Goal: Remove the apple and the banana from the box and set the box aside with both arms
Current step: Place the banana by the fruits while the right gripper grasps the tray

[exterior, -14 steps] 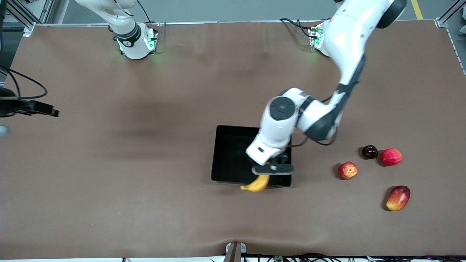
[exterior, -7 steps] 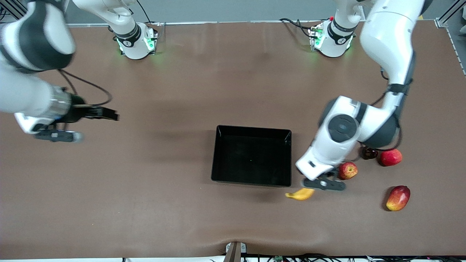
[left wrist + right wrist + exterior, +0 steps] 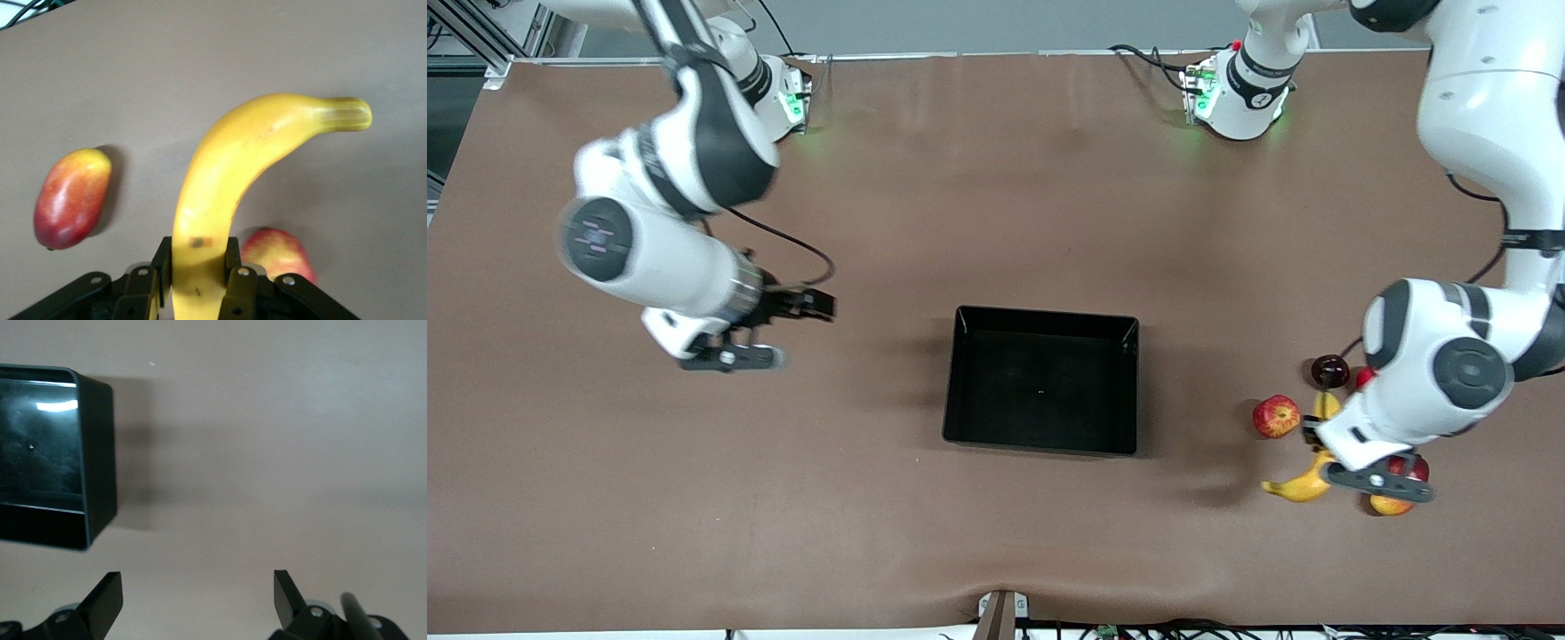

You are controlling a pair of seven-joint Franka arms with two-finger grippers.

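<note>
My left gripper (image 3: 1352, 476) is shut on the yellow banana (image 3: 1298, 488) and holds it in the air over the group of fruits at the left arm's end. In the left wrist view both fingers (image 3: 230, 257) press the banana (image 3: 227, 167) near its middle. The small red apple with yellowish streaks (image 3: 1276, 416) lies on the table beside the banana. The black box (image 3: 1045, 313) stands empty in the middle; its wall shows in the right wrist view (image 3: 97, 453). My right gripper (image 3: 729, 358) is open and empty over bare table toward the right arm's end (image 3: 198, 587).
A red-yellow mango (image 3: 1392, 505) lies partly under the left gripper and shows in the left wrist view (image 3: 70, 197). A dark plum (image 3: 1330, 370) lies farther from the camera. A red fruit (image 3: 1362, 377) is mostly hidden by the left arm.
My left gripper carried the banana from over the box's near edge to over the fruits at the left arm's end. My right arm swung in from the table's end toward the box.
</note>
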